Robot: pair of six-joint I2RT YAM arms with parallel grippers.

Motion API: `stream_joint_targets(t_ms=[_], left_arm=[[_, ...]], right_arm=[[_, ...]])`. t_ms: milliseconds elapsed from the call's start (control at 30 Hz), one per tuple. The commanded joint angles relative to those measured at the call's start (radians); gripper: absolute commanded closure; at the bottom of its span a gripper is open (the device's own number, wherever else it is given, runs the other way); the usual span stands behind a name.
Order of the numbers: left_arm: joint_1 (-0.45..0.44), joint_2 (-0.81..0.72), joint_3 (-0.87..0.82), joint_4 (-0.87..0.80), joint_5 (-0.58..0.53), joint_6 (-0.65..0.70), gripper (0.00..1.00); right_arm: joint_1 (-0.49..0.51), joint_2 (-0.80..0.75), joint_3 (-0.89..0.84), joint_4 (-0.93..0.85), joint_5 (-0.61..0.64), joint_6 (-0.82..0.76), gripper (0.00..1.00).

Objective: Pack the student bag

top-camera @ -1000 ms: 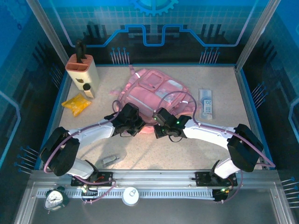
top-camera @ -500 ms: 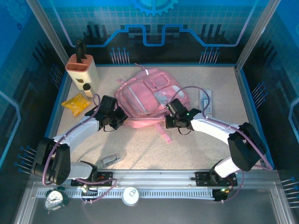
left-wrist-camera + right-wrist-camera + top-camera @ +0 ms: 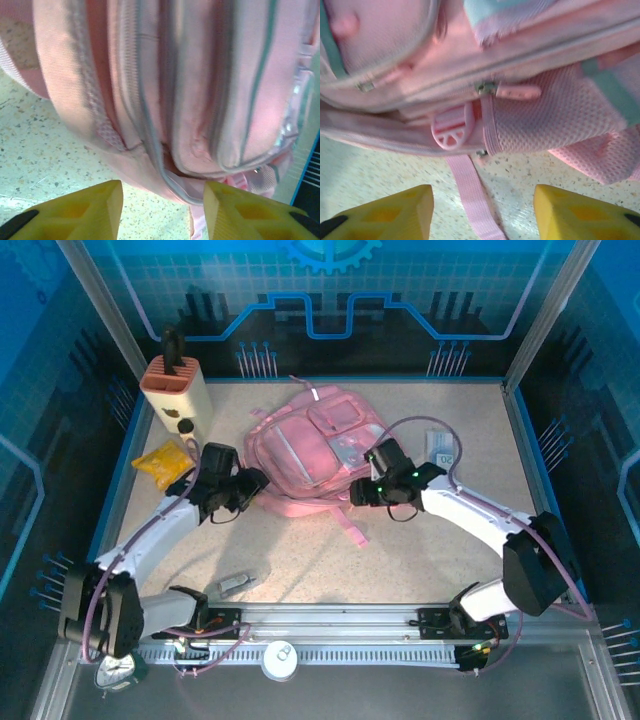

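While top view shows whole student bag (image 3: 315, 450), wrist views: left tool (image 3: 161, 200), right tool (image 3: 482, 205) parted, empty.

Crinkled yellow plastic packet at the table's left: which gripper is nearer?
Left. The left gripper sits right of the yellow packet; the right gripper lies at the right side of the pink fabric backpack.

The backpack (image 3: 315, 455) is pink, with paler pockets, grey-green piping and a pink mesh side pocket (image 3: 545, 115). The table (image 3: 400, 560) is beige with dark specks. By its left edge the packet (image 3: 163, 462) is yellow. The holder (image 3: 178, 395) in the far-left corner is cream with an orange top. The 2 arms (image 3: 470, 515) are white and black; the left gripper (image 3: 162, 200) and right gripper (image 3: 482, 200) are yellow.
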Motion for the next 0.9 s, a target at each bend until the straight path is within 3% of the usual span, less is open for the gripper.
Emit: stream_joint_targets(t_ms=[0,200,367,633,700,867], left_arm=[[-0.051,-0.03,0.067,-0.047,-0.028,0.042,0.49],[-0.201,0.017,0.175,-0.056,-0.122,0.071,0.42],[-0.252,0.093,0.236,-0.053,-0.134,0.085,0.4],[-0.294,0.158,0.262,-0.035,-0.167,0.109,0.37],[-0.302,0.167,0.254,-0.011,-0.164,0.107,0.38],[-0.323,0.196,0.273,-0.015,-0.173,0.131,0.37]], right_arm=[[-0.053,0.027,0.076,-0.037,-0.072,0.094,0.41],[-0.104,0.171,0.154,0.015,-0.076,0.215,0.38],[-0.154,0.29,0.206,0.081,-0.163,0.281,0.38],[-0.156,0.374,0.201,0.12,-0.098,0.337,0.28],[-0.157,0.406,0.218,0.129,-0.106,0.334,0.33],[-0.153,0.39,0.174,0.267,-0.122,0.33,0.56]])
